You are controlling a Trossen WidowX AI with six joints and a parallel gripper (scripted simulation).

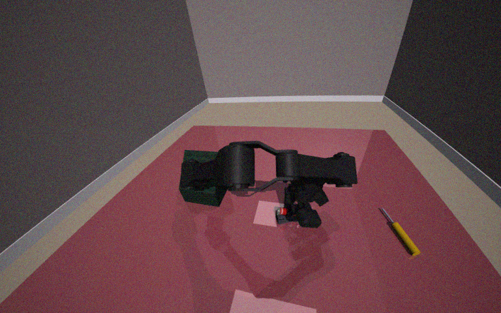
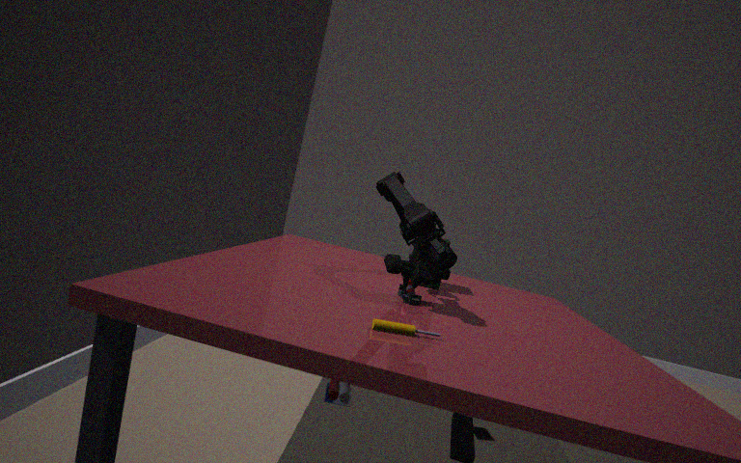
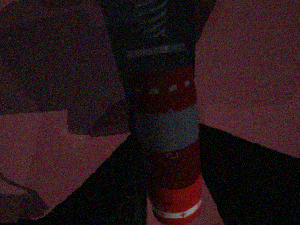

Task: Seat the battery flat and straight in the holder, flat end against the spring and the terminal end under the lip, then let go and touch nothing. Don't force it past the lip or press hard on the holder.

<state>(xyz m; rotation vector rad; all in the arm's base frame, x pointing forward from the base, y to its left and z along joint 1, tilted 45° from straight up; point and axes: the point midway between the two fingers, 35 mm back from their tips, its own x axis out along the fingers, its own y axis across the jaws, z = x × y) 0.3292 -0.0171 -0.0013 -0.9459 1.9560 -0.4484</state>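
Note:
The battery [image 1: 282, 210] [image 2: 409, 285] [image 3: 172, 128] is red with a grey band. Its terminal end, with a white ring and plus mark, is at the bottom of the wrist view; its flat end points towards the coil spring [image 3: 152, 18]. The dark holder [image 1: 283, 220] [image 2: 412, 299] is on the table, with the battery over it and the terminal end looking raised. My gripper [image 1: 291, 214] [image 3: 167, 139] is shut on the battery, one black finger on each side. Whether the flat end touches the spring, and where the lip is relative to the terminal end, I cannot tell.
A yellow screwdriver [image 1: 405, 238] [image 2: 394, 327] lies on the red table [image 1: 147, 265] [image 2: 229, 305], to the right in the top view. A dark green open box [image 1: 201, 197] stands at the left, partly behind the arm. Pale light patches and arm shadows cross the table.

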